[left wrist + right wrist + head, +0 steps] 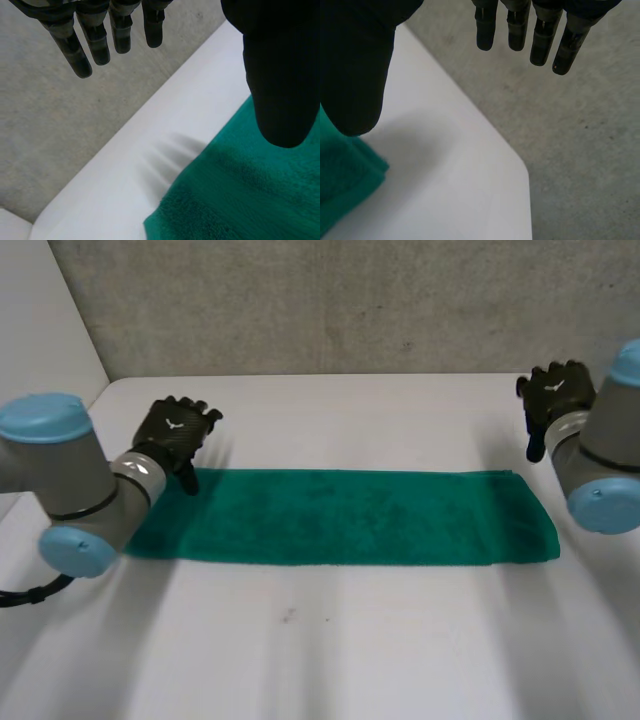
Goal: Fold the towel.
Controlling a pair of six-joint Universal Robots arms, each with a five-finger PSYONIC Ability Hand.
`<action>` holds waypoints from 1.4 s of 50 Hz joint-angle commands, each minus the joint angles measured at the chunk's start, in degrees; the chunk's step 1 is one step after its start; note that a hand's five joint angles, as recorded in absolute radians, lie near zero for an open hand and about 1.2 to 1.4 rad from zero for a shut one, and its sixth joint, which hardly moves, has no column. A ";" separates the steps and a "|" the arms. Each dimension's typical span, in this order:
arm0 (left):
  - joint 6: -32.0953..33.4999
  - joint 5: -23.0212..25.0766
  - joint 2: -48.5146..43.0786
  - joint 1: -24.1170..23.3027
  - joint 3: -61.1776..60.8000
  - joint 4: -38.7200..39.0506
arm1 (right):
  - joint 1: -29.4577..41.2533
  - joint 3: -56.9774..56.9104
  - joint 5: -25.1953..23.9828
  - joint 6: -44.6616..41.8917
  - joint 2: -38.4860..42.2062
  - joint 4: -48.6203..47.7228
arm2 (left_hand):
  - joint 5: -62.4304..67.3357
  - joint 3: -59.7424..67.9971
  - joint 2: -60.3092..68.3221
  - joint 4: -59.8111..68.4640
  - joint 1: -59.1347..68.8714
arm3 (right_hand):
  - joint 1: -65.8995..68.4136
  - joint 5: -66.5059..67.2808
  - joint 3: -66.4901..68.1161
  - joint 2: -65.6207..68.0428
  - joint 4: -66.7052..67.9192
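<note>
A green towel (340, 517) lies flat on the white table (330, 640) as a long folded strip running left to right. My left hand (178, 432) hovers open above the strip's far left corner, fingers straight, holding nothing. In the left wrist view its fingers (90, 35) and thumb (280, 75) spread above the towel (240, 195) corner. My right hand (553, 400) is open above the table just beyond the far right corner. Seen from the right wrist, its fingers (535, 30) are straight and the towel (345, 175) corner lies under the thumb (355, 65).
A grey wall (350, 300) rises behind the table's far edge. The table's far right corner (520, 170) lies close beyond my right hand. Bare tabletop stretches in front of the towel.
</note>
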 commanded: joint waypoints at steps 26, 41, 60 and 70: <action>-8.90 0.70 19.32 1.53 -31.12 0.91 | -13.41 33.05 -18.20 2.50 -9.95 -2.07 | -2.61 -2.22 -1.65 -1.69 -0.83 | 22.52 20.58 22.02 21.39 20.83; -8.90 0.52 18.97 2.23 -31.39 2.40 | -20.07 29.97 -12.07 2.85 -7.48 -4.61 | -2.61 -2.22 -1.65 -1.69 -0.83 | 68.22 66.27 67.72 67.09 66.53; -8.90 0.34 19.58 2.41 -32.36 2.31 | -23.01 21.72 -9.59 -10.43 -11.62 -3.30 | -2.61 -2.22 -1.65 -1.69 -0.83 | 68.22 66.27 67.72 67.09 66.53; -8.90 0.17 19.93 2.49 -32.36 2.22 | 3.33 16.97 -12.57 -7.08 -14.17 -3.39 | -2.61 -2.22 -1.65 -1.69 -0.83 | 68.22 66.27 67.72 67.09 66.53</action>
